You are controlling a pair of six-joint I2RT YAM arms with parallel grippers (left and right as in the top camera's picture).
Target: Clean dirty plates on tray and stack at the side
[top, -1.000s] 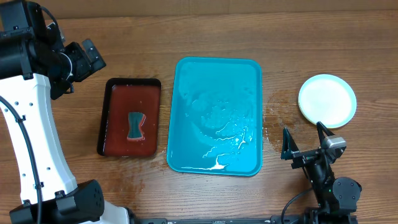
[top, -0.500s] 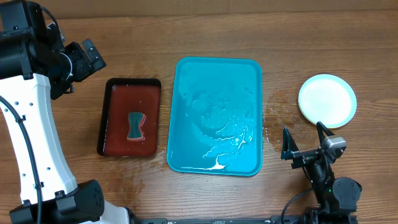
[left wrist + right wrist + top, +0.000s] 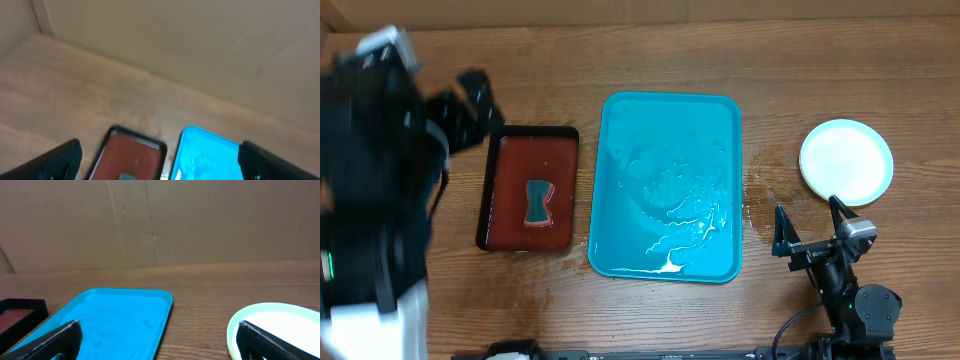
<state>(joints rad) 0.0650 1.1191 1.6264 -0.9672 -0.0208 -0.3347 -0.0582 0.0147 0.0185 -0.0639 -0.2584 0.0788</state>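
The turquoise tray (image 3: 665, 130) lies mid-table, wet with white streaks, and no plate is on it. It also shows in the left wrist view (image 3: 207, 152) and the right wrist view (image 3: 115, 315). A pale aqua-white plate (image 3: 846, 160) lies on the table at the right, also seen in the right wrist view (image 3: 280, 322). I cannot tell whether other plates lie under it. My left gripper (image 3: 470, 105) is open and empty, blurred, above the far left of the table (image 3: 160, 167). My right gripper (image 3: 810, 235) is open and empty, near the front, between tray and plate (image 3: 160, 347).
A dark red, black-rimmed tray (image 3: 510, 170) lies left of the turquoise tray and holds a teal sponge (image 3: 537, 202). It also shows in the left wrist view (image 3: 132, 155). Water spots mark the wood (image 3: 760, 190) right of the turquoise tray. A cardboard wall stands at the back.
My left arm is now blurred and has risen higher above the table. The right arm, the trays and the plate have not moved.
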